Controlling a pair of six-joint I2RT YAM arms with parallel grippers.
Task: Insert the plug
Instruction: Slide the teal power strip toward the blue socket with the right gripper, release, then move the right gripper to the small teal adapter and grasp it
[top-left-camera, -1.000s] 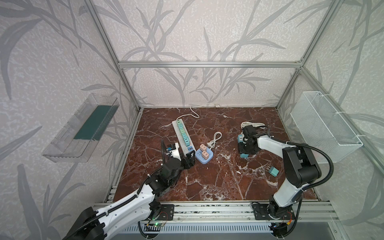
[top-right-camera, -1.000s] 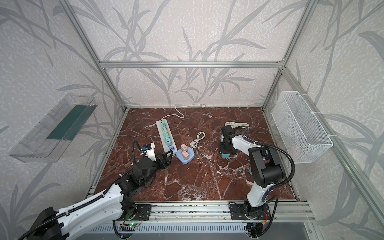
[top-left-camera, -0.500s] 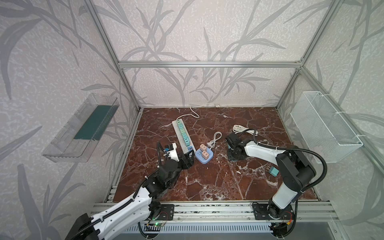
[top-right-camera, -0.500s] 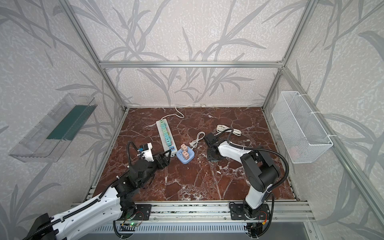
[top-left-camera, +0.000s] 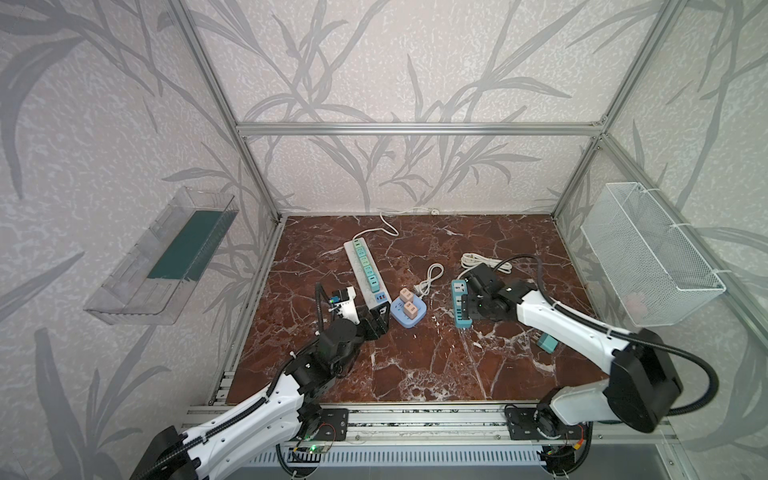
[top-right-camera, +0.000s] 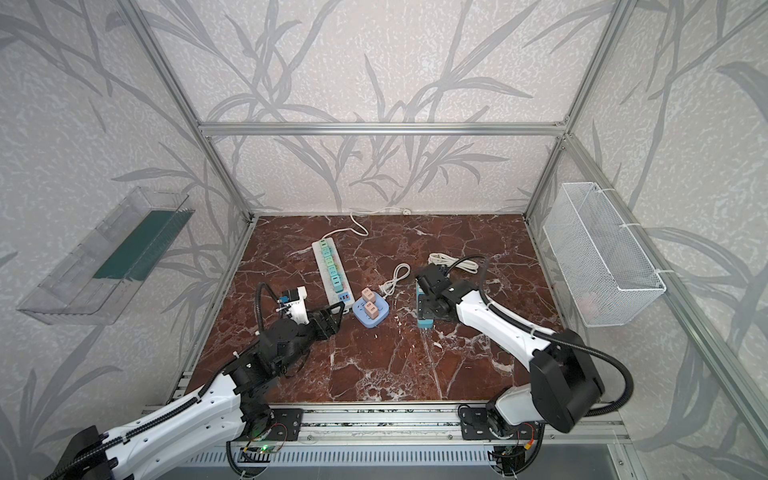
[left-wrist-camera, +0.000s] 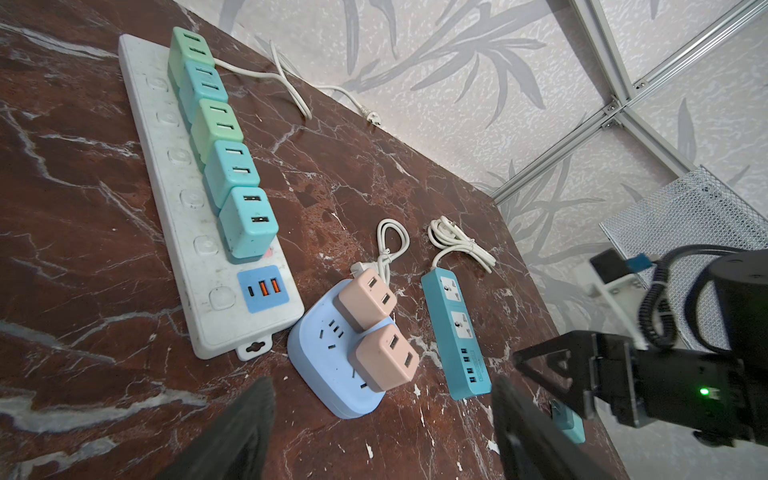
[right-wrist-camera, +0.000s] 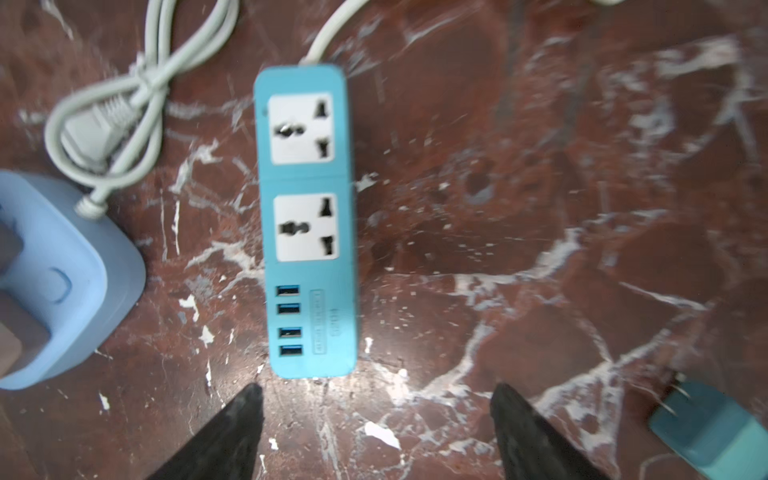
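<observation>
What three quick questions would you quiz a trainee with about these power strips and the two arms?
1. True or false: both big sockets on the teal power strip are empty.
2. How many pink adapters sit in the light blue socket block? A) one B) two C) four
3. Which gripper holds the loose teal plug?

Key: 1. True. 2. B. 3. Neither: it lies on the marble table, and the left gripper and right gripper are both open and empty.
</observation>
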